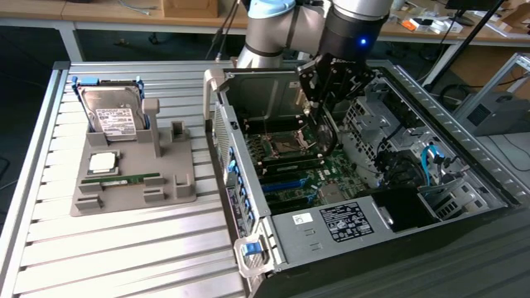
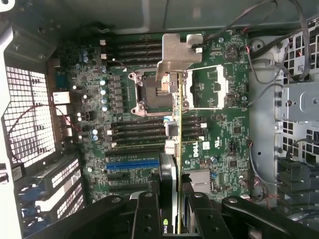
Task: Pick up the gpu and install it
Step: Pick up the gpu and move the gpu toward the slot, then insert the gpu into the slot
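Exterior view first: we see the black gripper [image 1: 323, 107] on the silver and blue arm reaching down into the open black computer case [image 1: 468, 162]. It's clamped on the gpu [image 1: 324, 133], a thin flat dark circuit card with a silver metal bracket. The card hangs edge-on just above the green motherboard [image 1: 331, 171], not seated in anything yet. The grey plastic parts tray [image 1: 91, 200] sits well apart, on the exterior view's left.

Wrist view: the black fingers [image 2: 147, 214] sit on either side of the gpu [image 2: 169, 181], so it's a firm pinch as far as we can tell. The silver bracket [image 2: 179, 52] hovers over the area beside the open processor socket [image 2: 149, 92]. The long blue expansion slot [image 2: 132, 165] lies off to one side of the card.

What worries us:
- The card isn't lined up over a slot, so pushing down here would probably hit the socket or the black memory slots [image 2: 137, 132].
- The grip is only on one end, so the card could tilt or slip and seat crooked.
- The bracket could catch the case wall.
- The loose grey wires [image 2: 264, 67] could snag on a sideways move.
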Tool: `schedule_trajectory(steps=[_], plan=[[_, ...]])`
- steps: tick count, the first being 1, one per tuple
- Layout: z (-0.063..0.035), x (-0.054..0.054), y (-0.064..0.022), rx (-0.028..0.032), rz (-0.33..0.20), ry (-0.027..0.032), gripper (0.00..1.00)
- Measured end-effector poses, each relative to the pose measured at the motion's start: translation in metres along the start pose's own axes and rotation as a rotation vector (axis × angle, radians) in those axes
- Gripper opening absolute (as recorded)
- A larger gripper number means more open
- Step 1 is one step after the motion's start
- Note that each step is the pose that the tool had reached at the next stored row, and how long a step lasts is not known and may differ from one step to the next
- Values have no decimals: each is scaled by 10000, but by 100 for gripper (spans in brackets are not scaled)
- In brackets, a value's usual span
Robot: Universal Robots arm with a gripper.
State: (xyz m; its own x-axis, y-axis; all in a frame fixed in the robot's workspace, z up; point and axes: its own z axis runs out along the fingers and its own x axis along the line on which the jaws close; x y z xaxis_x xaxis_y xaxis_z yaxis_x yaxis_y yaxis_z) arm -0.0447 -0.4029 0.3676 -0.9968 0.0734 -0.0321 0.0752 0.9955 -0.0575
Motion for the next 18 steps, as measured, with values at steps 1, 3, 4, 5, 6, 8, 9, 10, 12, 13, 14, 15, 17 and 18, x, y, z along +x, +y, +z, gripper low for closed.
schedule_trajectory(steps=[1, 3, 4, 5, 6, 8, 9, 10, 12, 13, 14, 15, 17, 18], plan=[[10, -16, 1, 0, 0, 0, 27], [38, -66, 6, 1, 0, 0, 27], [53, -100, 10, 1, 0, 0, 27], [62, -127, 12, 2, -1, 1, 27], [64, -134, 13, 2, -1, 1, 27], [65, -135, 13, 1, 2, 1, 27], [65, -135, 13, 0, 1, 0, 27], [65, -136, 13, 0, 0, 0, 27], [65, -136, 13, 1, 0, 1, 27], [65, -136, 13, 1, 0, 0, 27], [65, -136, 13, 1, -1, 0, 27], [65, -136, 13, 1, 0, 1, 27], [65, -136, 13, 1, 0, 0, 27], [65, -136, 13, 2, 0, 1, 27]])
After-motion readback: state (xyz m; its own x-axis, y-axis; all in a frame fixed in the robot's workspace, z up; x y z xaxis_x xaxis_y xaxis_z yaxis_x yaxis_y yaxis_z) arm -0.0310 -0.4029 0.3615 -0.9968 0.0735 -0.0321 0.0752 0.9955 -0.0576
